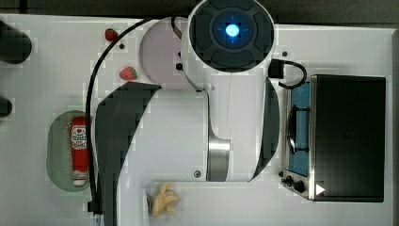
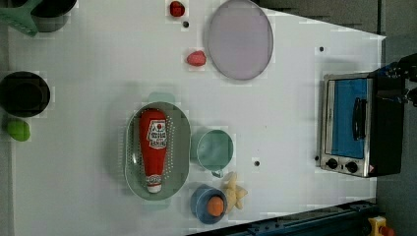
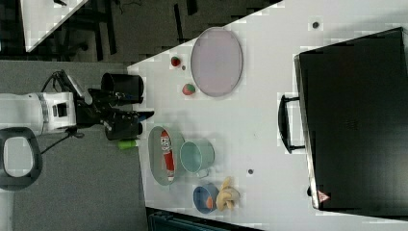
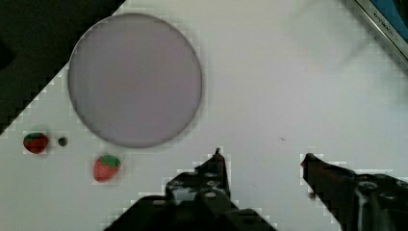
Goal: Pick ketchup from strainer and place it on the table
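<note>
While the ketchup [image 2: 153,147] lies flat inside the strainer [image 2: 179,147], near one long edge of the bench [image 2: 88,73], nothing is done: jaws spread, empty, above bare bench beside the plate [image 4: 134,79]. Remaining: reach, grasp, lift, set down.

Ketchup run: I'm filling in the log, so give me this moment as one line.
ketchup: lying in strainer, ungrasped | gripper: jaws open, empty, over bare table near plate | pick: not started
</note>
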